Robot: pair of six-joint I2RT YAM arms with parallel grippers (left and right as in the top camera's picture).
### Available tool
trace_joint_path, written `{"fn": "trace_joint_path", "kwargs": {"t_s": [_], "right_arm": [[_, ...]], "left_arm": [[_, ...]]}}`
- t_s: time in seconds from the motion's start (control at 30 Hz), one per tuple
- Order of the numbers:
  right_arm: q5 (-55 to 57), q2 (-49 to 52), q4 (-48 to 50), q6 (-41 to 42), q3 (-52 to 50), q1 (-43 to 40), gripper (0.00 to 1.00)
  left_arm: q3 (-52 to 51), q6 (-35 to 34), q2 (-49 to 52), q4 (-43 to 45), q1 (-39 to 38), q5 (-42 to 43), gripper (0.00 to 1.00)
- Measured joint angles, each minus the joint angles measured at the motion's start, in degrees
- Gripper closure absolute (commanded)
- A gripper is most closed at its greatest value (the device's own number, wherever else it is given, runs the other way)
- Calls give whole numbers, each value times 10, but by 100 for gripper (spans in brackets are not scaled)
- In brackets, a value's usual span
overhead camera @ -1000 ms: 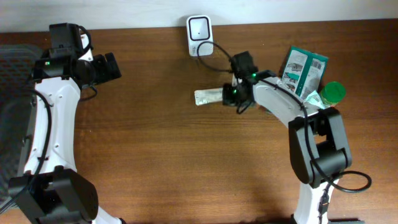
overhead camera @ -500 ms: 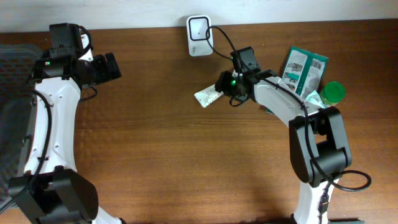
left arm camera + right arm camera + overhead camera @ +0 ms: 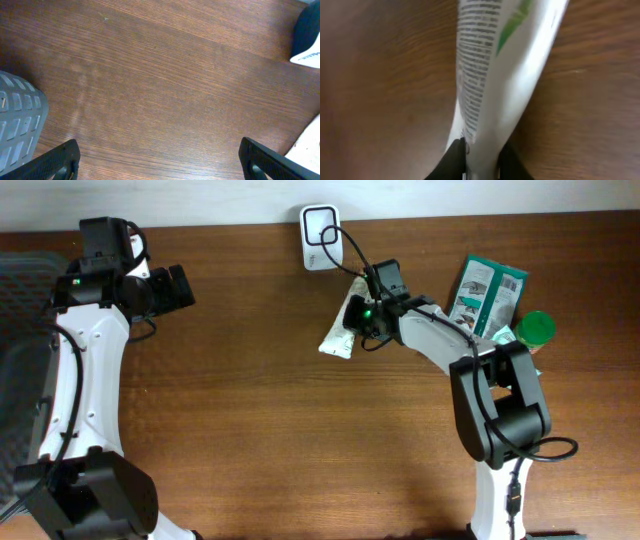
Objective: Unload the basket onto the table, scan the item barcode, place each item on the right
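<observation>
White plastic squeeze tube by the look of it: pinched around the middle by the right claw (image 3: 356, 320), slanting out to the left and near side over the table (image 3: 250, 410), centre-far. Cannot tell whether its free end touches the wood.

Same grasp from the right wrist: tube (image 3: 505, 75) running away from the dark fingers (image 3: 455, 157), black print down one face, a green mark higher up. Clenched around the middle, no gap showing on either side.

Just near of the white scanner (image 3: 320, 225) at the far edge, close but apart from it, with a black cable (image 3: 350, 252) looping between scanner and right arm.

Probably very light and soft, but likely to keep its shape under its own weight. Possibly slick as well, easy to lose from a shallow pinch. Best held by the sealed end or an edge, keeping the printed face bare and flat toward the scanner window. Cannot tell where the barcode lies.

Left claw (image 3: 180, 285) spread wide, holding nothing, well apart at the far left; only bare wood between its tips from the wrist.

Green box (image 3: 490, 292) at the far right, clear of both claws.
</observation>
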Motion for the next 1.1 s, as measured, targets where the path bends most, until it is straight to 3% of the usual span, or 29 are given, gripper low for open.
{"fn": "trace_joint_path", "kwargs": {"t_s": [0.17, 0.23, 0.27, 0.33, 0.37, 0.5, 0.73, 1.0, 1.1], "right_arm": [[-223, 0, -79, -228, 2, -3, 91], [-263, 0, -123, -305, 2, 0, 89], [-273, 0, -141, -343, 2, 1, 81], [-273, 1, -150, -382, 2, 0, 76], [-274, 1, -152, -392, 3, 0, 71], [-262, 3, -197, -392, 6, 0, 71], [-281, 28, -209, -376, 11, 0, 96], [-388, 34, -215, -371, 20, -22, 96], [-404, -15, -221, -373, 21, -23, 96]], "left_arm": [[0, 0, 0, 0, 0, 0, 1], [0, 0, 0, 0, 0, 0, 1], [0, 0, 0, 0, 0, 0, 1], [0, 0, 0, 0, 0, 0, 1], [0, 0, 0, 0, 0, 0, 1], [0, 0, 0, 0, 0, 0, 1], [0, 0, 0, 0, 0, 0, 1], [0, 0, 0, 0, 0, 0, 1], [0, 0, 0, 0, 0, 0, 1]]}}
